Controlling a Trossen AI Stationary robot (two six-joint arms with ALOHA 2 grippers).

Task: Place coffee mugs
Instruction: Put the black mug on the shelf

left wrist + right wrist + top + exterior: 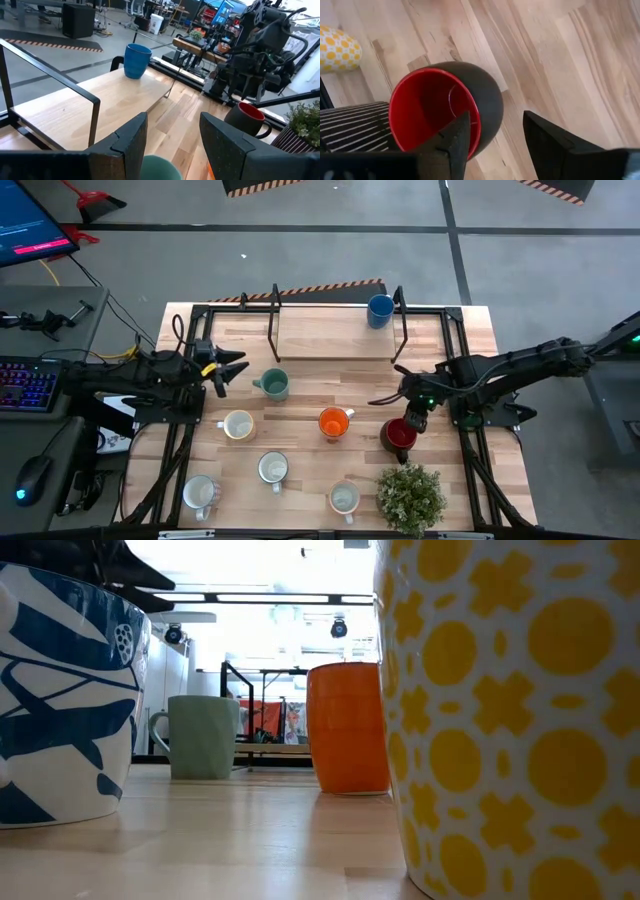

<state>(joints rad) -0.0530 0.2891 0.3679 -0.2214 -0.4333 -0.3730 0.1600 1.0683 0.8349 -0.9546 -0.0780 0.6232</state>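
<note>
Where the pale wooden table (300, 450) shows its long plank grain, the right gripper (414, 416) hangs directly over the dark red mug (398, 436), its two blunt, dark fingers (454, 145) parted wider than the mug wall; one finger sits at the glossy red rim and the other stands off to the side over bare wood, so the claw has hold of nothing. That mug is matte dark outside and shiny red within, round-bellied, standing upright just above the potted plant (410, 496), whose striped pot shows beside it in the right wrist view. The left gripper (228, 370) waits near the table's left edge, its flat black fingers (131, 145) spread apart and empty, just beside the teal green mug (272, 384), whose smooth rounded rim peeks between them in the left wrist view. The blue mug (380, 310), a plain glazed cylinder, stands on the raised wooden shelf (330, 335) with thin black metal rails at the table's far side. The orange mug (335, 422) sits near the table's middle, between the teal one and the dark red one. Four pale mugs lie toward the near side: a cream mug (238, 424), a white mug (273, 468), a blue-patterned mug (199, 492) and a yellow-patterned mug (344, 499), the last covered in round and cross-shaped motifs.
</note>
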